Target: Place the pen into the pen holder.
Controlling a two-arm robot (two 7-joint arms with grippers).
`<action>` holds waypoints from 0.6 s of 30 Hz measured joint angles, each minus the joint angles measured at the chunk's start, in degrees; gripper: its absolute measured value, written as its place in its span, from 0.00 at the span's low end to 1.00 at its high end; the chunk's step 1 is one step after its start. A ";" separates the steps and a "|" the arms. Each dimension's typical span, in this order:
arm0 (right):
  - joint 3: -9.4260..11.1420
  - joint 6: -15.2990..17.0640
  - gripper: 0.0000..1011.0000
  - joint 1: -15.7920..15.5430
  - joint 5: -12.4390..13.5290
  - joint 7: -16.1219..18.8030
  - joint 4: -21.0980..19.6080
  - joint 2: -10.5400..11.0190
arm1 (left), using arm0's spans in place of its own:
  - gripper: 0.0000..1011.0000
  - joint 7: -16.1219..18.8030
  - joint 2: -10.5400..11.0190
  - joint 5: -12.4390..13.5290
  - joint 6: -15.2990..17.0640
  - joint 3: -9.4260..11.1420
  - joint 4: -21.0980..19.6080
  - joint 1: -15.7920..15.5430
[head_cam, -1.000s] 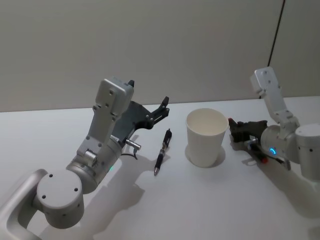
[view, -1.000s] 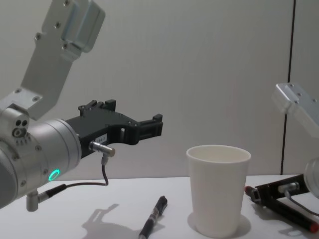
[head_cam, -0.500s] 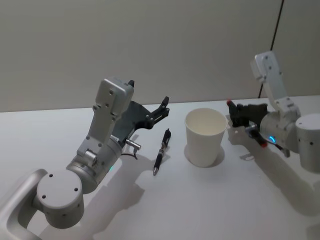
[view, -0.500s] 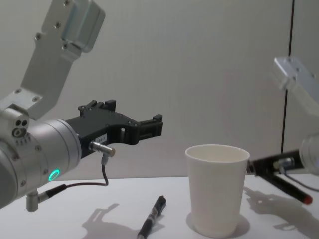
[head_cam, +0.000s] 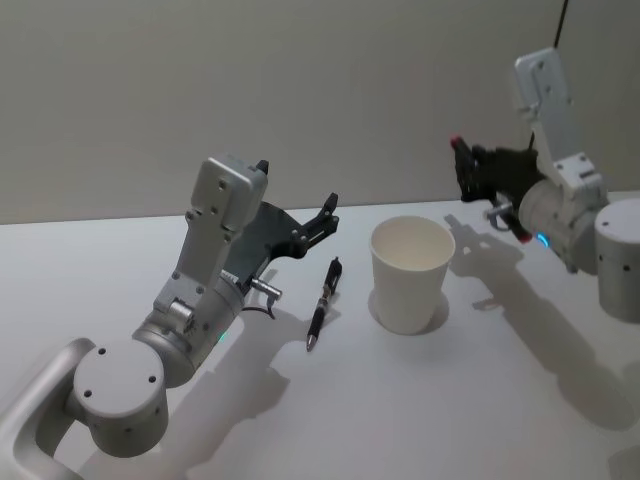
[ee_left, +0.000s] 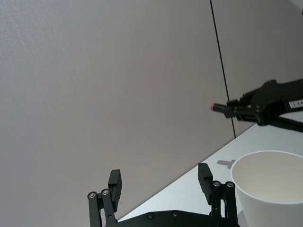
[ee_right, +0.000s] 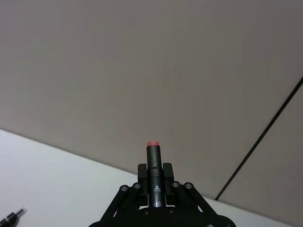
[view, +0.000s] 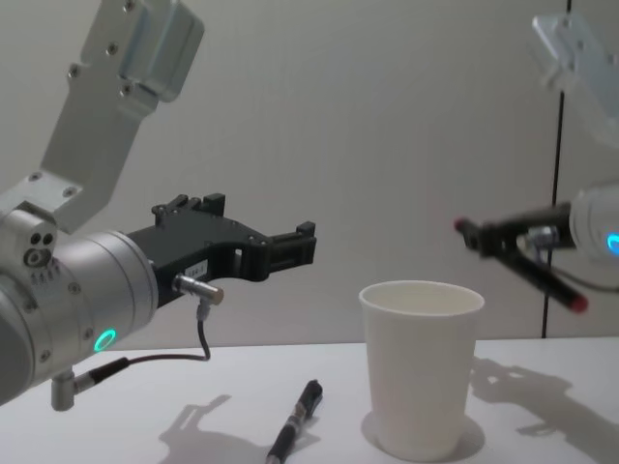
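Note:
My right gripper (head_cam: 478,172) is shut on a dark pen with red ends (view: 544,281) and holds it in the air to the right of the white paper cup pen holder (head_cam: 410,272), above rim height. From the right wrist, the pen (ee_right: 153,158) sticks out between the fingers of that gripper (ee_right: 154,174). In the chest view the right gripper (view: 495,235) hangs just right of the cup (view: 421,367). A second, black pen (head_cam: 323,301) lies on the table left of the cup. My left gripper (head_cam: 325,215) stays open in the air above and left of that pen.
The white table (head_cam: 420,400) runs back to a plain grey wall. From the left wrist, the cup (ee_left: 270,189) sits just beyond my open left gripper (ee_left: 160,178), with the right gripper (ee_left: 244,105) farther off. The black pen (view: 295,420) lies to the left of the cup.
My right gripper has lifted the red-ended pen from table level beside the cup to above rim height. The cup stayed in place. The left arm has not moved.

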 joint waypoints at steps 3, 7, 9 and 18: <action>-0.01 -1.40 0.18 0.21 -0.61 -0.40 -0.95 -0.08 | 0.99 0.00 0.00 0.00 0.00 0.00 0.00 0.00; -0.04 -3.57 0.18 0.64 -1.56 -0.96 -2.34 -0.27 | 0.99 0.00 0.00 0.00 0.00 0.00 0.00 0.00; -0.06 -4.81 0.18 0.90 -2.08 -1.24 -2.92 -0.39 | 0.99 0.00 0.00 0.00 0.00 0.00 0.00 0.00; -0.09 -9.01 0.18 2.02 -3.99 -2.16 -4.71 -0.85 | 0.99 0.00 0.00 0.00 0.00 0.00 0.00 0.00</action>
